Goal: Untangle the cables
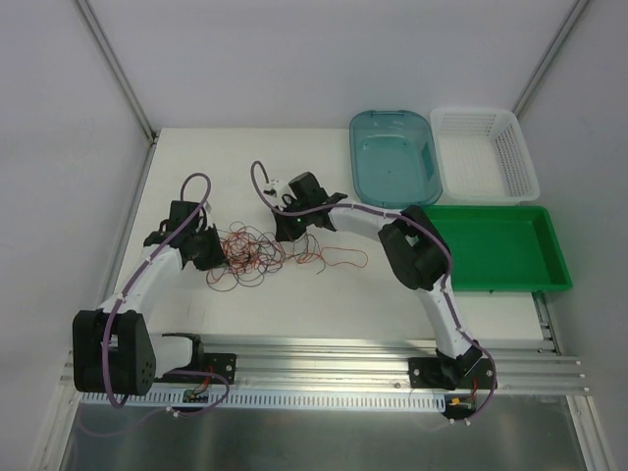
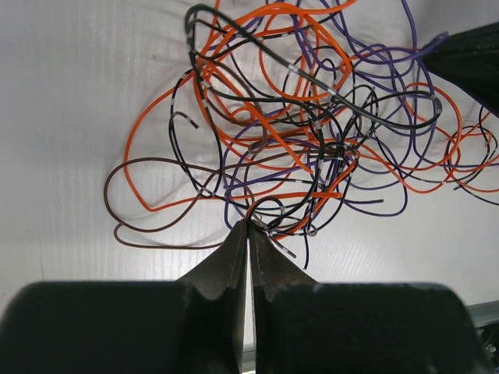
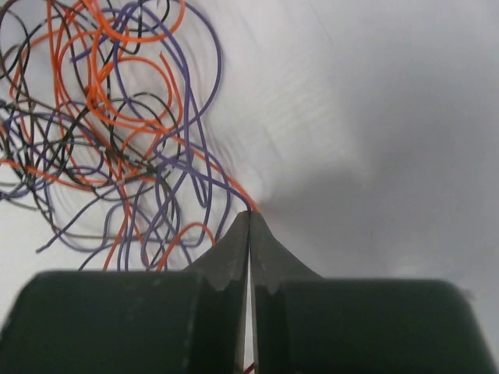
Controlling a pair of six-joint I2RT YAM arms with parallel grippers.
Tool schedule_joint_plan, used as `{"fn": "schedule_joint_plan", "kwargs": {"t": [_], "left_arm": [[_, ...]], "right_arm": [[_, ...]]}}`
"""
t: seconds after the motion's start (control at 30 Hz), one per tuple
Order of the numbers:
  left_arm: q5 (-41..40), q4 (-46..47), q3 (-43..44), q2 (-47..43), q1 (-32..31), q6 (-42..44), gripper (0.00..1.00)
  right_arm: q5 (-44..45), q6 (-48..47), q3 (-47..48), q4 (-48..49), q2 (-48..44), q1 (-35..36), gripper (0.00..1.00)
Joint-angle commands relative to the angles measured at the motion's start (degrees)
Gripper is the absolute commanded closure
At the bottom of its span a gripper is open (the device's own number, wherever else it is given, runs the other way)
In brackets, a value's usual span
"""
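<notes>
The cables lie on the white table as a loose tangle of thin orange, black, purple and brown wires. In the left wrist view the cables fill the upper half. My left gripper is shut at the near edge of the tangle, with an orange and a black strand pinched at its tips. It sits at the tangle's left side. My right gripper is shut too, and an orange and a purple strand of the cables run into its tips. It stands at the tangle's upper right.
A teal bin and a white basket stand at the back right. A green tray lies in front of them, close to the right arm's elbow. An aluminium rail runs along the near edge.
</notes>
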Motion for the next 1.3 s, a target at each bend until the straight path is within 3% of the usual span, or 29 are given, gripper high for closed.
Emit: {"fn": "schedule_joint_plan", "kwargs": {"t": [0.0,0.23,0.43,0.5,0.6,0.63,0.73,0.83,1.27], "left_arm": [[0.07,-0.7,1.48,-1.84,-0.84,1.29,1.0],[1.48,-0.7,1.74,-1.49,-3.73,2.69,1.0],[2.62,-0.61,1.75,-1.4,-7.51,3.84,1.0],[2.8,-0.7,1.75,-1.14,-8.22,4.01,1.0],[2.89,-0.7,1.75,-0.97,-8.66,4.19,1.0],[2.89,-0.7,1.83,-0.88,-8.66,4.19,1.0],[2.8,-0.7,1.75,-0.7,-8.92,4.28,1.0],[2.71,-0.7,1.92,-0.61,-8.92,4.28,1.0],[2.53,-0.79,1.92,-0.09,-9.01,4.37,1.0]], "right_arm": [[1.49,3.13,-5.5,7.35,-10.95,-0.94,0.99],[14.83,8.4,-24.99,11.85,-24.57,-2.79,0.99],[17.32,12.27,-31.88,10.96,-29.85,-2.52,0.99],[16.88,12.28,-32.23,10.79,-29.86,-2.52,0.99],[15.48,11.58,-31.1,10.26,-28.63,-2.35,0.9],[14.95,11.31,-30.83,10.26,-28.28,-2.35,0.79],[12.5,10.35,-29.69,10.79,-26.79,-2.43,0.6],[11.08,9.64,-28.55,11.05,-25.03,-2.35,0.52],[2.29,6.04,-22.57,9.38,-18.17,-1.65,0.48]]}}
